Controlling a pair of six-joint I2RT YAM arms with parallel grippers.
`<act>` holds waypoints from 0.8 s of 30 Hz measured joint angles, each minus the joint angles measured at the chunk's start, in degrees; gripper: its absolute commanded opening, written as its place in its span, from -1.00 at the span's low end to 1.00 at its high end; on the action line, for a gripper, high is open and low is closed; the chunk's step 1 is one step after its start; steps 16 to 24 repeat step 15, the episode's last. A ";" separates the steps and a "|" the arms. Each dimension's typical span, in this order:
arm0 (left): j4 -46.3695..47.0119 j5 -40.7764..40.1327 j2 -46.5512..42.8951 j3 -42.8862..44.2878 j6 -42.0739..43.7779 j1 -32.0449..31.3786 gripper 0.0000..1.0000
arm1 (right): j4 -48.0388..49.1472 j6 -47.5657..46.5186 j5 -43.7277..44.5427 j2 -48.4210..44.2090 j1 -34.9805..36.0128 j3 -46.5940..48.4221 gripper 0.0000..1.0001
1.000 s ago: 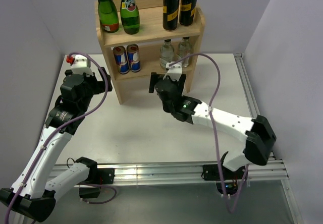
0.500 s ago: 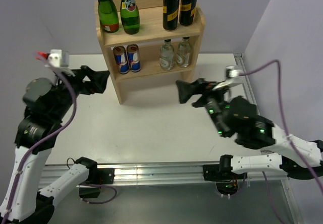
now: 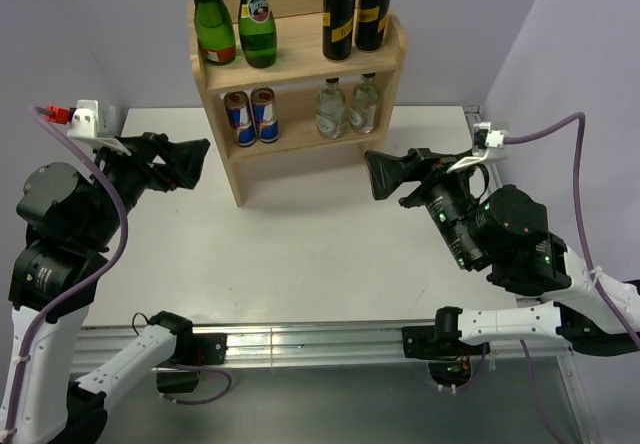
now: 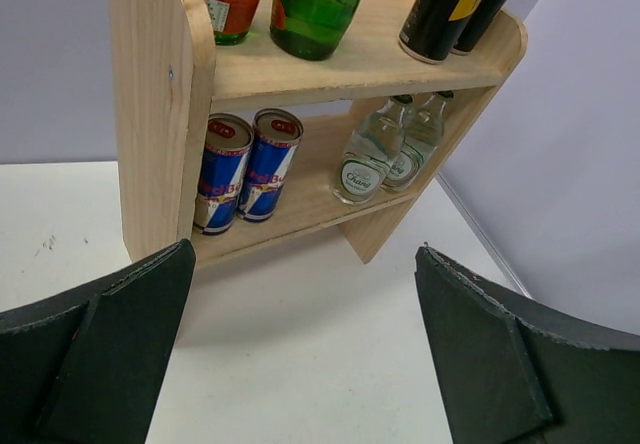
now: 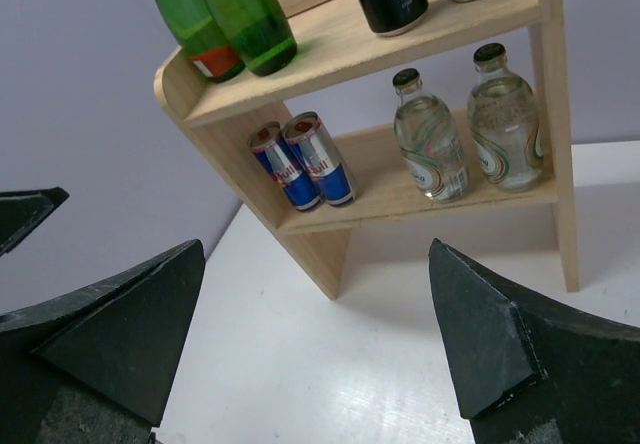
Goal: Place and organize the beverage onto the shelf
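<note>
Left hand: my left gripper (image 3: 190, 161) has drawn back from the shelf's left side panel. Its fingers are spread fully and hold nothing.
Shelf: the shelf (image 3: 300, 64) stands at the far middle of the table (image 3: 300, 254). Its long axis runs left to right and its open front faces my bases.
Top board: green bottles (image 3: 235, 24) on the left, black cans (image 3: 357, 14) on the right, all upright.
Lower board: blue cans (image 3: 250, 116) on the left, clear bottles (image 3: 348, 106) on the right, necks up.
Right hand: my right gripper (image 3: 382, 174) has backed off from the clear bottles. It is wide open and empty.
Meaning: with both hands away and every drink paired by kind, I judge the sorting finished.
</note>
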 measured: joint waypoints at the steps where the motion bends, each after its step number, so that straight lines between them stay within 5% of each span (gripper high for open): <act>1: -0.11 0.00 0.15 -0.11 0.00 0.00 0.99 | -0.22 0.00 -0.17 0.04 0.02 0.00 1.00; 24: -0.07 0.00 0.63 -1.11 -0.07 0.00 0.99 | -1.07 -0.15 -3.91 -1.14 0.17 -0.87 1.00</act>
